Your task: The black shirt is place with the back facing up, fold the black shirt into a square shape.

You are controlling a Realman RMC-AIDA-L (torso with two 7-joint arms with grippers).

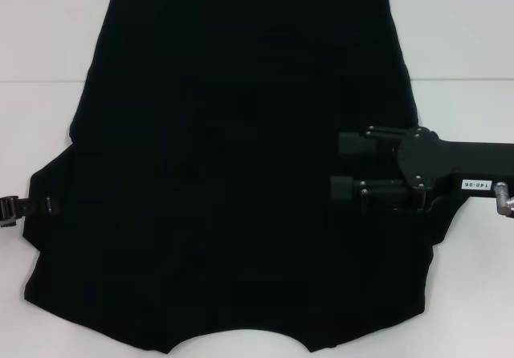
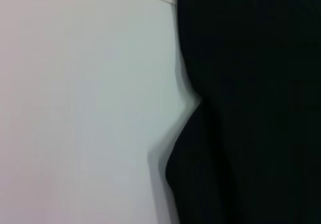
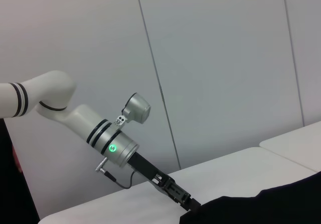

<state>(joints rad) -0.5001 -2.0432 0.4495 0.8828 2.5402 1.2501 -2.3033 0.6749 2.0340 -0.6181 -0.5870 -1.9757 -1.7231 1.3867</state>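
We see a white surface (image 1: pixel 48 45) with a faint seam running across it. Directly on it lies the black shirt (image 1: pixel 233 173), spread flat and covering most of the middle, its straight hem at the far side and its curved neckline at the near edge. Bare white shows along both sides and beyond the hem.

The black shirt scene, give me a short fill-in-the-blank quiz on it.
1. The black shirt lies spread flat on a ____ table.
2. The right pincer hovers over the shirt with its fingers ____.
3. The left pincer is at the edge of the shirt's ____ sleeve.

Missing words: white; open; left
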